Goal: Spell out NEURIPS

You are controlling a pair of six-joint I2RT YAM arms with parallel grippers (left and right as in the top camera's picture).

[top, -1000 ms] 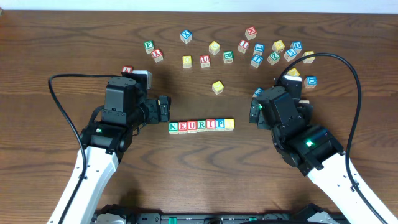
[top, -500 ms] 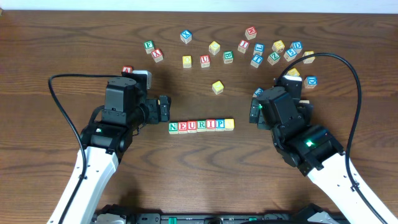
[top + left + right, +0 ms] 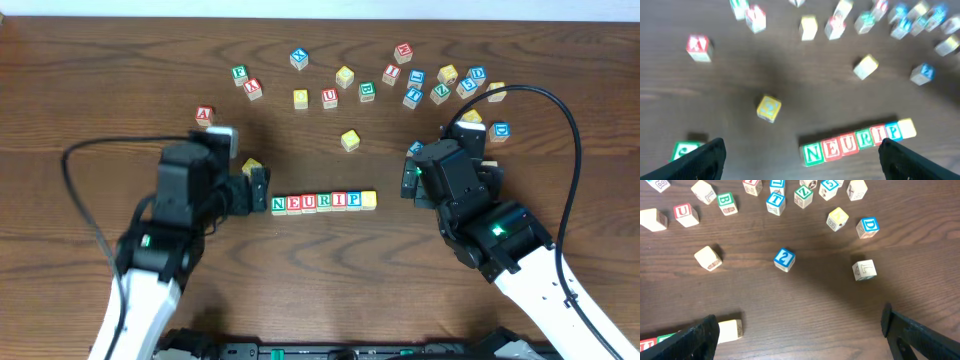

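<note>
The NEURIPS row lies in the middle of the table, seven wooden cubes side by side. In the left wrist view they read green N, red E, red U, green R, red I and blue P, ending in a pale yellow-faced cube. My left gripper hangs open just left of the N, holding nothing. My right gripper is open and empty, to the right of the row. That yellow-faced end cube shows beside its left finger.
Many loose letter cubes are scattered along the back. A yellow cube sits alone behind the row. Another yellow one lies by my left gripper. A blue "2" cube lies ahead of my right gripper. A green cube is near my left finger.
My left arm has drawn back toward the table's front, uncovering the yellow cube beside it. The row and the right arm have not moved.
</note>
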